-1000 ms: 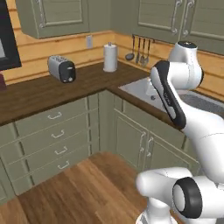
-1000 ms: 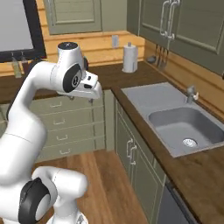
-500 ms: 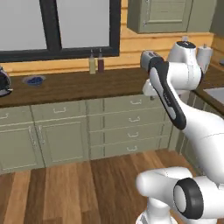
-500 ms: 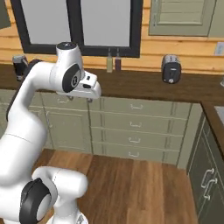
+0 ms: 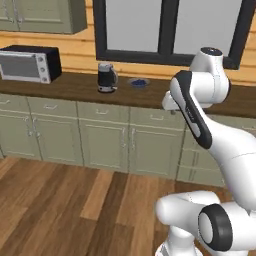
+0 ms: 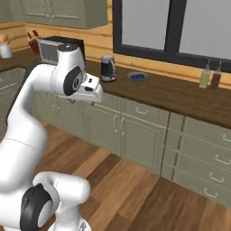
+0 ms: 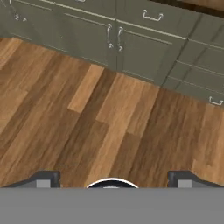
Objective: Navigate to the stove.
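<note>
Kitchen: cabinets [image 5: 105, 137], counter [image 6: 180, 97], kettle [image 5: 106, 77]

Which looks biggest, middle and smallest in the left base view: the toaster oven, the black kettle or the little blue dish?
1. Toaster oven, biggest by far.
2. Black kettle.
3. Blue dish, smallest and flattest.
All three sit on the same counter at a similar depth, so the order looks safe.

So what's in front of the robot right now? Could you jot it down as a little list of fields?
Place: kitchen, wood floor, green cabinets
Counter: dark wood, below a window
On counter: toaster oven, dark kettle, blue dish, two bottles
Stove: cannot spot one
Fingers: apart, holding nothing, aimed at the floor
Arm: folded up, clear of the counter
</note>
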Available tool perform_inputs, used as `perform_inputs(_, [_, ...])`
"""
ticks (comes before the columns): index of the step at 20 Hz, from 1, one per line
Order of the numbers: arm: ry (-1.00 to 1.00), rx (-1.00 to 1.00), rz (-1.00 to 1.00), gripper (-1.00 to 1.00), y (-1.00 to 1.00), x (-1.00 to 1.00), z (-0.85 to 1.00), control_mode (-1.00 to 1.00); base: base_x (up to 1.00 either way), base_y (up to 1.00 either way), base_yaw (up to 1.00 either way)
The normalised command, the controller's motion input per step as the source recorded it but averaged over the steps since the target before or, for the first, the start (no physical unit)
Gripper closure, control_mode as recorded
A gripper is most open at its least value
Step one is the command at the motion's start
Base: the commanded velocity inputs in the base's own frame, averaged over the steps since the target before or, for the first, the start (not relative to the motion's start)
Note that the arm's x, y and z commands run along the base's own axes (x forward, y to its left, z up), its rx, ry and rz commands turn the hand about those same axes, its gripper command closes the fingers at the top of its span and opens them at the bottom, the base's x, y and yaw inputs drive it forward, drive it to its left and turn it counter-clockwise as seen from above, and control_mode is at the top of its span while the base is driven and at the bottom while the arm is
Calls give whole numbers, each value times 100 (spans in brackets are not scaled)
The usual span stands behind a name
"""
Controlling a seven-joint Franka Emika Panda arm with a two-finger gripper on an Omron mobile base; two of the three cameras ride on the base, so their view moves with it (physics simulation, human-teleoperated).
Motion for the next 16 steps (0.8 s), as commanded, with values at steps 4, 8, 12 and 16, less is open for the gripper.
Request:
perform_inputs(4, [0,0,0,-100,0,0,0,100,44,49,67])
perform_inputs(8, [0,0,0,-100,0,0,0,100,43,47,67])
perform_inputs(12, [0,0,0,-100,0,0,0,100,57,48,64])
perform_inputs(16, [0,0,0,-100,0,0,0,100,100,12,52])
